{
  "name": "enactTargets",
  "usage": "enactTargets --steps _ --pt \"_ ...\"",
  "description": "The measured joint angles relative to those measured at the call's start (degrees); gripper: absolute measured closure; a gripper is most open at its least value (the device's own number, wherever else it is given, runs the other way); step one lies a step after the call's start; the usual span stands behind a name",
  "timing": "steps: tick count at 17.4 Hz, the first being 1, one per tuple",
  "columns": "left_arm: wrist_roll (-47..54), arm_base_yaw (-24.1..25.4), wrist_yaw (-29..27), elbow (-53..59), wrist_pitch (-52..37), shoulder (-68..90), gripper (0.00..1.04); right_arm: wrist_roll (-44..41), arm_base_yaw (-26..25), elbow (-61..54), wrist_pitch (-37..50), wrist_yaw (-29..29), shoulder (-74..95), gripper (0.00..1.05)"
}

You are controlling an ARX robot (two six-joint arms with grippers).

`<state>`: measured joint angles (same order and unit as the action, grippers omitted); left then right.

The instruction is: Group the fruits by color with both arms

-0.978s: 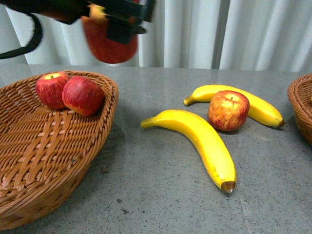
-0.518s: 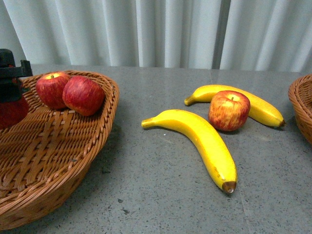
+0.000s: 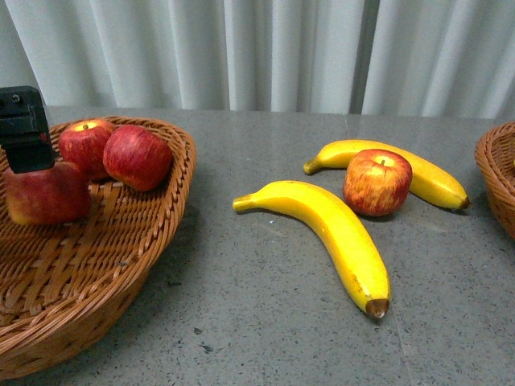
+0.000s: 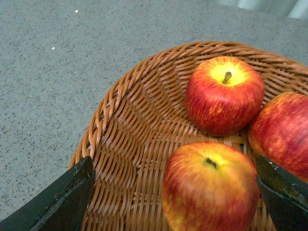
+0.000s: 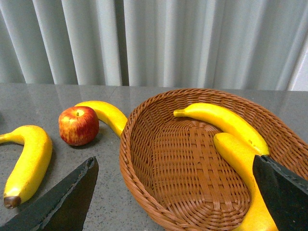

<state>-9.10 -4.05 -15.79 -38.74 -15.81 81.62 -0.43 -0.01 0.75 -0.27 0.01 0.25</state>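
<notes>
Three red apples are in the left wicker basket [image 3: 173, 173]: two at its back [image 3: 84, 147] [image 3: 137, 157], and a third apple [image 3: 47, 193] [image 4: 209, 187] between the wide-apart fingers of my open left gripper [image 4: 173, 166], untouched by them. On the table a fourth apple [image 3: 376, 182] [image 5: 78, 125] leans against one banana [image 3: 430, 178], with a second banana [image 3: 330, 229] in front. My right gripper [image 5: 175, 166] hovers open over the right basket [image 5: 144, 159], which holds two bananas [image 5: 226, 120] [image 5: 243, 163].
White curtains hang behind the grey stone table [image 3: 257, 322]. Only the rim of the right basket [image 3: 495, 173] shows at the front view's right edge. The left basket fills the front view's left side.
My left gripper carried an apple from high above the table down into the left basket and opened. That apple is now settling onto the weave.
</notes>
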Motion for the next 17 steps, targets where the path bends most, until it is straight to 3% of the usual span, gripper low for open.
enactTargets --steps 5,11,17 --pt "1.8 -6.4 1.4 -2.1 -0.9 -6.2 0.07 0.0 0.0 0.0 0.0 0.0 0.0 0.07" --pt "10.9 -18.8 15.0 -15.2 -3.3 7.9 0.07 0.0 0.0 0.0 0.0 0.0 0.0 0.07" --pt "15.8 -24.5 22.3 -25.8 0.6 22.4 0.07 0.0 0.0 0.0 0.0 0.0 0.0 0.07"
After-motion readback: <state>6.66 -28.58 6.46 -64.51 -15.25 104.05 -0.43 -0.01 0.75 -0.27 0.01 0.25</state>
